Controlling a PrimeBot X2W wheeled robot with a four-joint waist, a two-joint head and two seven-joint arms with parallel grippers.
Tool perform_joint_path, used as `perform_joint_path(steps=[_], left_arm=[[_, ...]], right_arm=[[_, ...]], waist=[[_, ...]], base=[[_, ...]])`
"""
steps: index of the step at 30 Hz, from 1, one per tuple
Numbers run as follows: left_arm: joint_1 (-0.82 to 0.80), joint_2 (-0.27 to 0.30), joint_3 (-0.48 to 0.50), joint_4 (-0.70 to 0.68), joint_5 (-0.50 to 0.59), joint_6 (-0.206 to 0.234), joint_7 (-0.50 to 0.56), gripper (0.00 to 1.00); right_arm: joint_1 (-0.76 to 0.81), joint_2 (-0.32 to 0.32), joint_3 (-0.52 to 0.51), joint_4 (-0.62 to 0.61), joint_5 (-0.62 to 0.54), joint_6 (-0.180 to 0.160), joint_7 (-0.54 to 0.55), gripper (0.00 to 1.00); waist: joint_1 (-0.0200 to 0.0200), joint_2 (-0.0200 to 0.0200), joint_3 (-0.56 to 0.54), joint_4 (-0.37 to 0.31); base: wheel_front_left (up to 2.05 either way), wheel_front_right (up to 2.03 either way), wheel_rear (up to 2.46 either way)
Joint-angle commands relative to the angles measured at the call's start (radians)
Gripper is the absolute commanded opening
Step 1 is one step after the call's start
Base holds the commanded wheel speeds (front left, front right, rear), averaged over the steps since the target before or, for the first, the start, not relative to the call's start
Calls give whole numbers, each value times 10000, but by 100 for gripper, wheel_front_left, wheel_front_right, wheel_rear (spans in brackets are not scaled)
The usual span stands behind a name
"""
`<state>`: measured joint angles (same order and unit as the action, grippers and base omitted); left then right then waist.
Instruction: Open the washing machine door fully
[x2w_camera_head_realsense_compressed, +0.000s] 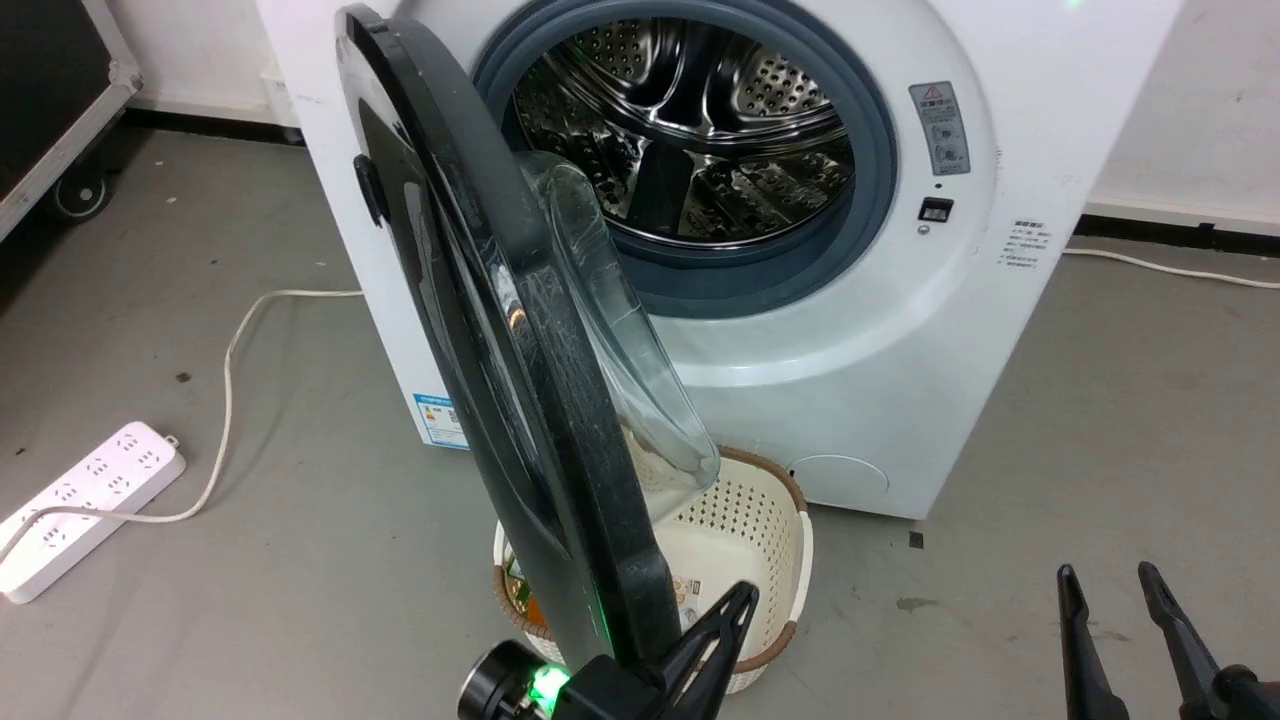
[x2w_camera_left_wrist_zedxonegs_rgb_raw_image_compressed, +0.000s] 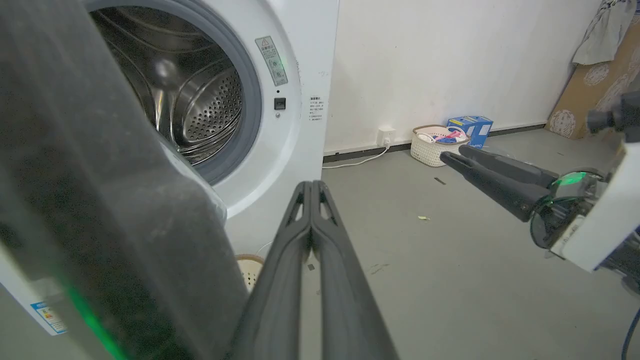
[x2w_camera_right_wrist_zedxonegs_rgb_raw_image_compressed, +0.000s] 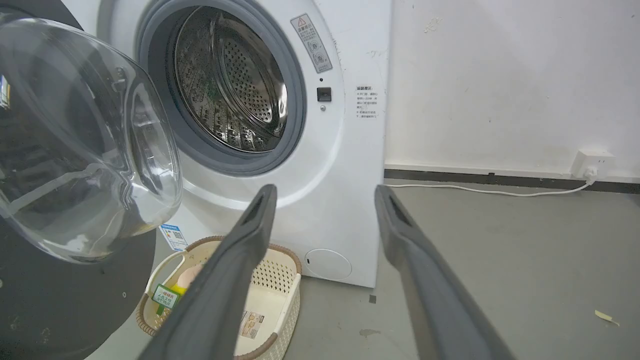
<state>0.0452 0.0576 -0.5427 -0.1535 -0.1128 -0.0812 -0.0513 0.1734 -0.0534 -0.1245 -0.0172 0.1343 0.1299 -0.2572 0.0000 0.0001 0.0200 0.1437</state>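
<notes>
Glass bulges from the inner face of the door, a round black disc that stands swung well out from the washer. It is attached at the left side of the opening and turned almost edge-on to the head camera, so the clear bowl faces right, toward the drum. The drum mouth, ringed in grey rubber, lies fully uncovered. Low at the door's near edge sits the left pincer, its two dark fingers pressed flat together with nothing between them. The tips lie just beside the door's inner side, and whether they touch the rim cannot be told. A green light glows at its wrist. The right pincer hangs at the lower right, well apart from door and washer, its fingers spread wide and empty, pointing toward the machine's front. On the grey floor under the door stands a white perforated basket with a brown rim, just before the washer's base, with a few small items inside. Left of the washer a white power strip lies on the floor, its cord curving back toward the machine.
</notes>
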Motion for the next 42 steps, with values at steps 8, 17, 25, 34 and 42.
perform_joint_path(steps=[8, 17, 25, 34, 42], left_arm=[[9, -23, 79, 709, -172, 419, -71, 0], [244, 150, 127, 896, -272, 546, -105, 0], [495, 286, 95, 732, -356, 635, -86, 0], [663, 459, 844, 339, -507, 1269, -388, 0], [591, 615, 2017, 203, -852, 1962, -765, 0]], right_arm=[[-108, 31, 2, 66, 97, 8, -45, 100], [76, 31, 83, 112, 199, 8, -45, 100], [227, 32, 140, 187, 289, 8, -45, 100], [-244, 32, 696, 415, -36, 8, -45, 100], [-733, -295, 1084, 713, -108, 8, -45, 100]], waist=[[0, -1, 30, 354], [0, -1, -227, 1463], [0, -1, -465, 3034], [0, -1, -90, 3758], [0, -1, 457, 3890]], base=[[0, 0, 0], [0, 0, 0], [0, 0, 0], [0, 0, 0], [0, 0, 0]])
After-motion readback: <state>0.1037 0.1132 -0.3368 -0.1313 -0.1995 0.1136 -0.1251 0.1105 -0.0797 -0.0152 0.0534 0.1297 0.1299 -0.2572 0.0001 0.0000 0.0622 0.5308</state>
